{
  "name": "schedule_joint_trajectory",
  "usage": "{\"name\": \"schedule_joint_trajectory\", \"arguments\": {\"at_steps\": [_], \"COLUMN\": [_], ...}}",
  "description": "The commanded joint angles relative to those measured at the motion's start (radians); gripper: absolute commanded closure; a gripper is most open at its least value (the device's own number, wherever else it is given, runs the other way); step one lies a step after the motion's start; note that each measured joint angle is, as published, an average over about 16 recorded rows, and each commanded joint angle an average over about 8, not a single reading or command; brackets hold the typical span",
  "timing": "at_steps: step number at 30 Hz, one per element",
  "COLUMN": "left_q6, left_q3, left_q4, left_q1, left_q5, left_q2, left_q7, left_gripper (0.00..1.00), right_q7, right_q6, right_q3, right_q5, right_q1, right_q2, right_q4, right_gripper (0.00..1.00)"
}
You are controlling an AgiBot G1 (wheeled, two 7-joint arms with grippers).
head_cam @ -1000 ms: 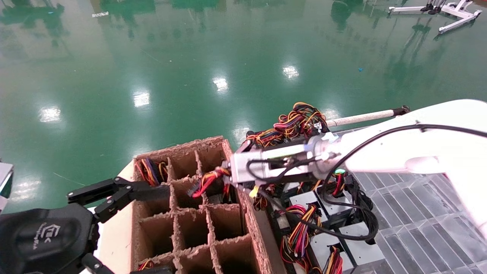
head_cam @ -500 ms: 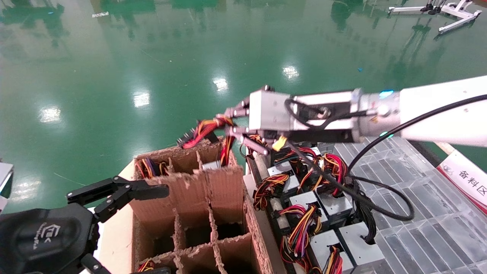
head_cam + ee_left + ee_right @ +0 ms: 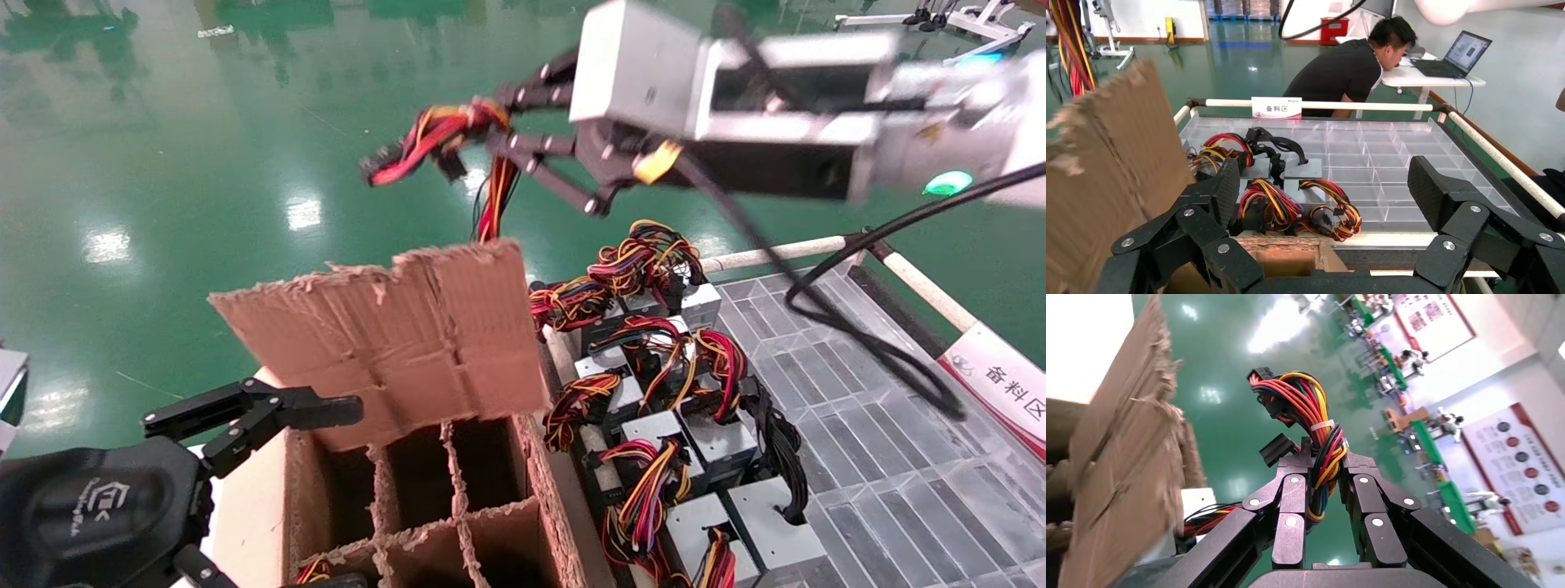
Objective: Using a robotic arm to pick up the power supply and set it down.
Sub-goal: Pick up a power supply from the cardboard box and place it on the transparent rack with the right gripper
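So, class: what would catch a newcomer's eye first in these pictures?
The right claw, raised high over the green floor, is shut on a bundle of coloured wires. Below it, a cardboard divider has lifted out of the carton, beside rows of silver power supplies.

Your right gripper (image 3: 523, 131) is raised high, arm stretched across from the right, wrist about level, jaws pointing left and clamped tight on a wire bundle (image 3: 1315, 425) running between them, connector ends sticking out past the tips. Your left gripper (image 3: 270, 412) sits low at lower left, parked, jaws spread wide with nothing between them.
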State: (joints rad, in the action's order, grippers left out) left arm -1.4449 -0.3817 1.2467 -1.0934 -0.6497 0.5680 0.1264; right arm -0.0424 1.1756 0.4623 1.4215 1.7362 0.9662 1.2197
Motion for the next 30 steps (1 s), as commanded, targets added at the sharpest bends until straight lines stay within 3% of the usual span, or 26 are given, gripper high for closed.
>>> {"name": "schedule_joint_trajectory", "arguments": {"at_steps": [1, 17, 30], "left_q6": [0.000, 0.000, 0.000], "left_q3": [0.000, 0.000, 0.000], "left_q4": [0.000, 0.000, 0.000], "left_q1": [0.000, 0.000, 0.000], "left_q5": [0.000, 0.000, 0.000], "left_q2": [0.000, 0.000, 0.000], "left_q7": [0.000, 0.000, 0.000], "left_gripper": [0.00, 0.00, 0.00], "right_q7": [0.017, 0.031, -0.090], "right_q6": [0.001, 0.098, 0.167], "right_q3": [-0.010, -0.036, -0.058], "right_q5": [-0.009, -0.011, -0.003], "right_q1": [0.014, 0.129, 0.184], "right_q2": [-0.010, -0.124, -0.225], "right_q4": [0.011, -0.069, -0.235], "right_gripper": [1.00, 1.00, 1.00]}}
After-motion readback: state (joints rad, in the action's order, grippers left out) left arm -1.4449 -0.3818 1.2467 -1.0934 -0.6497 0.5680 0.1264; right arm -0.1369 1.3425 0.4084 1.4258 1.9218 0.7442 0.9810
